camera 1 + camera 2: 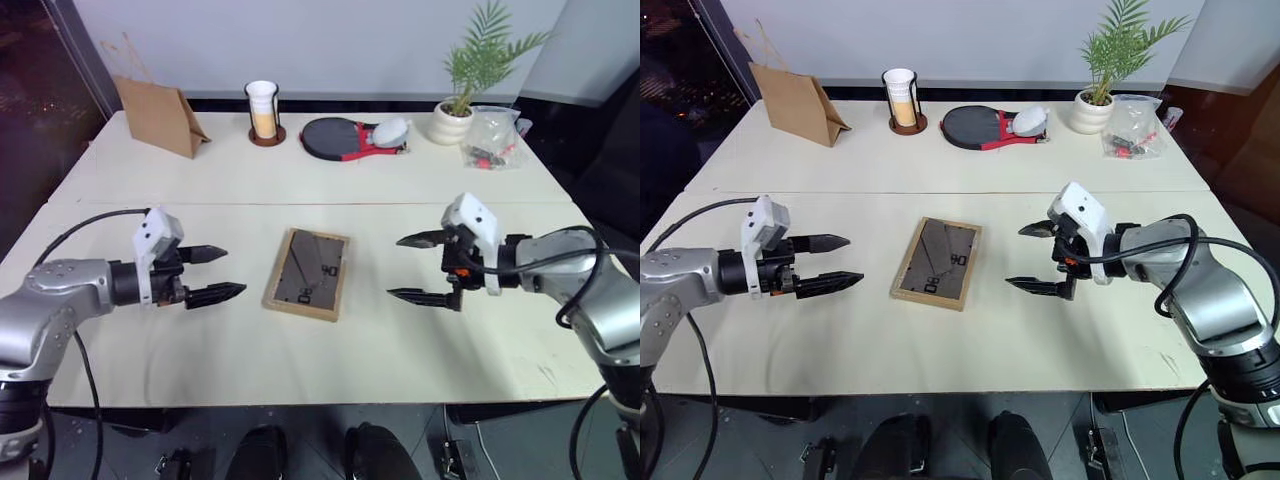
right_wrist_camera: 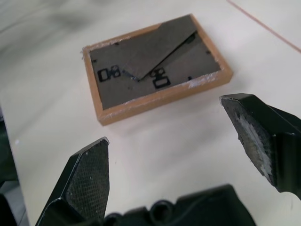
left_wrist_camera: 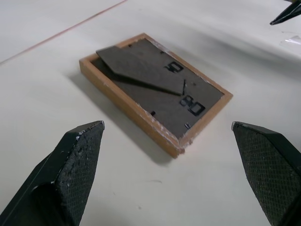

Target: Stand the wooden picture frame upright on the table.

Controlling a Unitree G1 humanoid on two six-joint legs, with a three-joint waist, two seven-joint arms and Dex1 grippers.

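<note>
Your wooden picture frame [image 1: 307, 273] lies flat, back side up, mid-table [image 1: 400, 340] just nearer than the seam. Your left gripper [image 1: 222, 273] and right gripper [image 1: 412, 268] flank it, both claws spread wide, touching nothing.

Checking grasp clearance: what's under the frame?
The frame lies flat on the table, back side up with its dark stand folded on top. Its front face is pressed down, so it can't be seen.
</note>
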